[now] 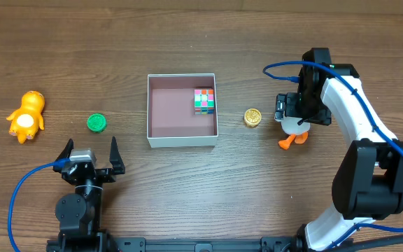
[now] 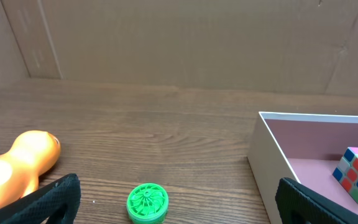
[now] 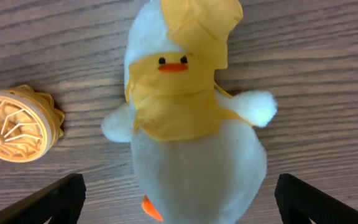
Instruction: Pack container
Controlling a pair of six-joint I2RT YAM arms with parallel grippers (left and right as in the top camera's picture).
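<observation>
Fingers (image 2: 55,200) of the left claw (image 1: 89,148) fill the two bottom corners of the left wrist view. They are black, spread wide and released, with nothing between them. In the overhead view this claw sits at the lower left, over the brown wood-grain table (image 1: 208,189).

Just above it in that frame, a small green ribbed plastic cap (image 1: 96,122) lies flat on the wood. Left of the cap, near the frame's left edge, lies an orange soft toy with a pale belly (image 1: 25,115). The left wrist view shows the same cap (image 2: 147,203) at bottom centre and the orange toy (image 2: 17,171) at lower left.

At the centre of the overhead frame rests the container (image 1: 182,142), a square shallow box with thin white walls and a dull pinkish-brown floor. Its far left corner shows at the right of the left wrist view. A multicoloured puzzle cube (image 1: 203,101) sits in its upper right part, close against the right wall.

Right of the box, apart from its wall, lies a gold ribbed plastic cap (image 1: 252,117). Further right, the right claw (image 1: 294,120) hangs over a white plush duck with a yellow hood and orange feet (image 1: 287,141). In the right wrist view its fingers (image 3: 61,200) stand wide apart in the bottom corners, released. The duck (image 3: 191,124) lies between them untouched, with the gold cap (image 3: 17,124) just beside its wing.

Farthest off, a plain brown cardboard wall (image 2: 197,43) fills the top of the left wrist view.
</observation>
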